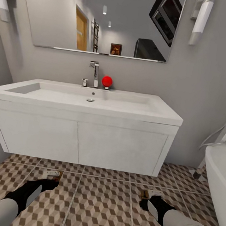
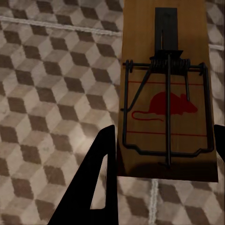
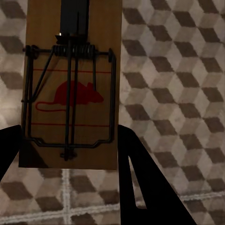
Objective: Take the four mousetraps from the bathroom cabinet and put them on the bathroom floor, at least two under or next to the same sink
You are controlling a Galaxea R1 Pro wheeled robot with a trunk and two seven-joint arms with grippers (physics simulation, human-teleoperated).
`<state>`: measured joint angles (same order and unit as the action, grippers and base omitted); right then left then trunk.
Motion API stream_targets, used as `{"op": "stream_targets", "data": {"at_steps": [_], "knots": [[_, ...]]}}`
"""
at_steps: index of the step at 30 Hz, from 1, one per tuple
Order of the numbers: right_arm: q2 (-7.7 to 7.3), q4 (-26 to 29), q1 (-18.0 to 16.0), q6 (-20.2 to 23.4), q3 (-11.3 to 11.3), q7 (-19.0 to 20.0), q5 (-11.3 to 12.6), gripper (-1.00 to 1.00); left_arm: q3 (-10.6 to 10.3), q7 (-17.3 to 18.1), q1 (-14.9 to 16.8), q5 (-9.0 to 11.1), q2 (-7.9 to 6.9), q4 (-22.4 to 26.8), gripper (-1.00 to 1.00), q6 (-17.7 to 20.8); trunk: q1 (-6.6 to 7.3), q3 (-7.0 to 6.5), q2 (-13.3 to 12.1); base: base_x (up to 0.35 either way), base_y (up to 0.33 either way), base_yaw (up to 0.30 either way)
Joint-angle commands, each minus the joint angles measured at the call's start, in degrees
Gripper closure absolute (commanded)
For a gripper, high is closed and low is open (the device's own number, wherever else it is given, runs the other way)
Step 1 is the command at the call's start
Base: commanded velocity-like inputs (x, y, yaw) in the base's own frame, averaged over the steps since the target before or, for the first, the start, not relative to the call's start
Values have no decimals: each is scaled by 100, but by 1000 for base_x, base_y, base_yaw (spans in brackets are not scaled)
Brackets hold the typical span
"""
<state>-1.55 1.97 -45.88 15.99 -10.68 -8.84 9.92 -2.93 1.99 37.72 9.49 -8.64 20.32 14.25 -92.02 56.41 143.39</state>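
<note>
Mousetraps [image 2: 166,93] [image 3: 70,89]: brown wood, dark wire, red mouse print.

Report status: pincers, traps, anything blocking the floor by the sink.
Left pincer shut on a mousetrap, low over the floor tiles. Right pincer shut on a second mousetrap. Both in front of the sink vanity; nothing blocking.

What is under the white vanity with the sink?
Under the vanity only patterned floor tiles show; the strip nearest the wall is hidden by its body. Both mousetraps, left and right, sit in front of it, between the fingers.
</note>
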Motion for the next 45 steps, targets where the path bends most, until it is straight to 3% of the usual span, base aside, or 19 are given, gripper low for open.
{"op": "stream_targets", "data": {"at_steps": [1,6,13,45], "knots": [[-2,14,0,31,-48,-11,79,100,-28,-6,0,47,12,13,100,31,1,5,2,8,0,0],[-3,14,0,9,-48,-9,81,100,-24,-6,0,67,104,9,100,32,1,5,2,2,0,0],[-10,14,0,1,-55,-9,80,100,-25,-6,1,53,124,15,100,42,1,5,2,0,0,0],[-11,14,0,-345,-11,6,93,100,-41,-6,0,52,134,25,100,245,-81,714,45,0,0,0]]}}
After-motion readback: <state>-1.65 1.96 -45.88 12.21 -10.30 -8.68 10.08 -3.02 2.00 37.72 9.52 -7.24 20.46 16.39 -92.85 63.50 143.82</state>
